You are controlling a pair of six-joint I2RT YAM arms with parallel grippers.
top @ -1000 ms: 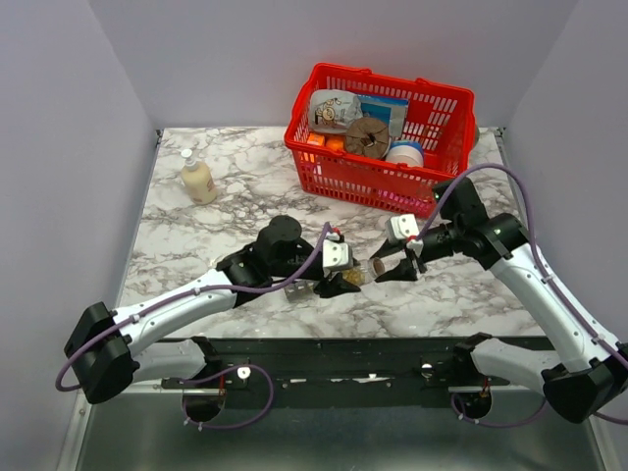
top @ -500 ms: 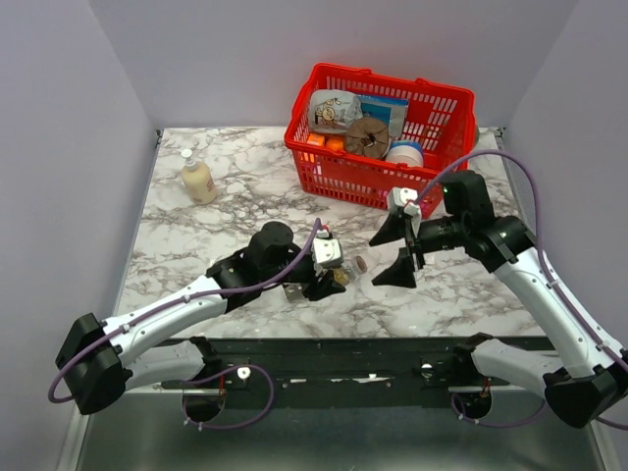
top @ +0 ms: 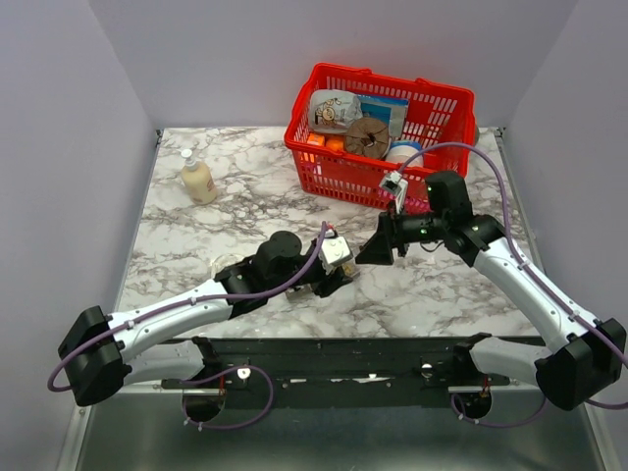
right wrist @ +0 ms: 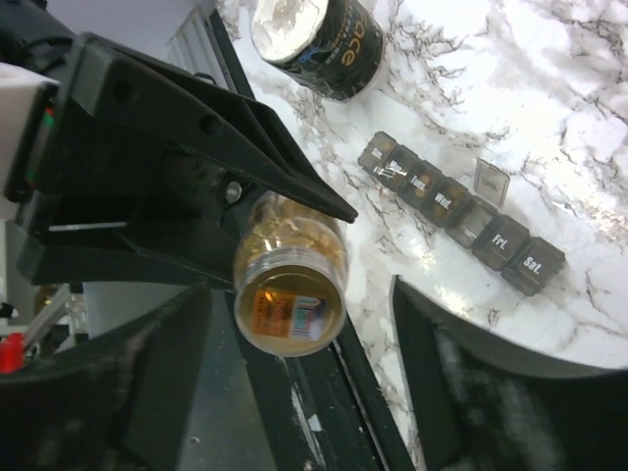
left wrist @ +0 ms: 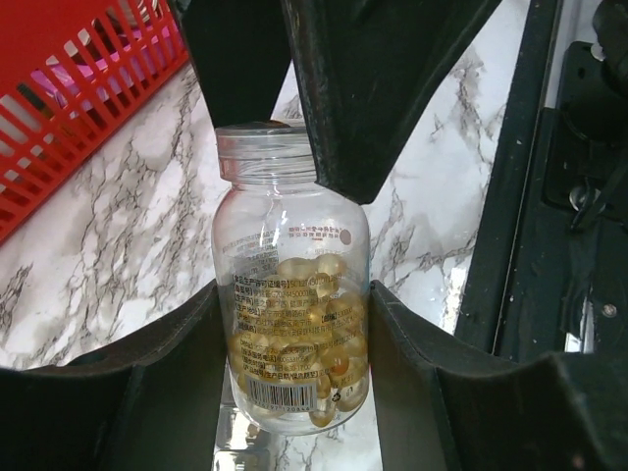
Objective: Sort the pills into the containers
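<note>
**Student:** What holds the task's thing here?

**Tutor:** The left gripper (top: 339, 278), at the centre of the top view. Its fingers (left wrist: 412, 392) are clenched on the body of the clear bottle (left wrist: 291, 245), one on each side. The pills (left wrist: 294, 343) show as an amber mass in the lower half of the left wrist view. The bottle is held off the tabletop (top: 245, 196).

**Student:** And the right gripper (top: 368, 255)?

**Tutor:** Released. Its fingers (right wrist: 471, 392) stand apart at lower left and lower right of the right wrist view. The bottle's end lies between them with a gap on each side, so they grasp nothing. Whether the mouth is capped cannot be told.

**Student:** Where must the pills go?

**Tutor:** Into the pill organiser (right wrist: 456, 211), the dark strip of day-marked compartments at right centre of the right wrist view. It lies on the tabletop beyond the bottle. A black jar (right wrist: 319, 39) stands at the top of that view.

**Student:** What could go wrong from here?

**Tutor:** Probably three things.
- If the right fingers close off-centre on the neck, they may lever the smooth bottle out of the left grip.
- If the mouth is open and the bottle tips, the round pills would likely pour out together and roll across the marble.
- The compartments are small, so a pour begun away from the strip would miss them.
</note>
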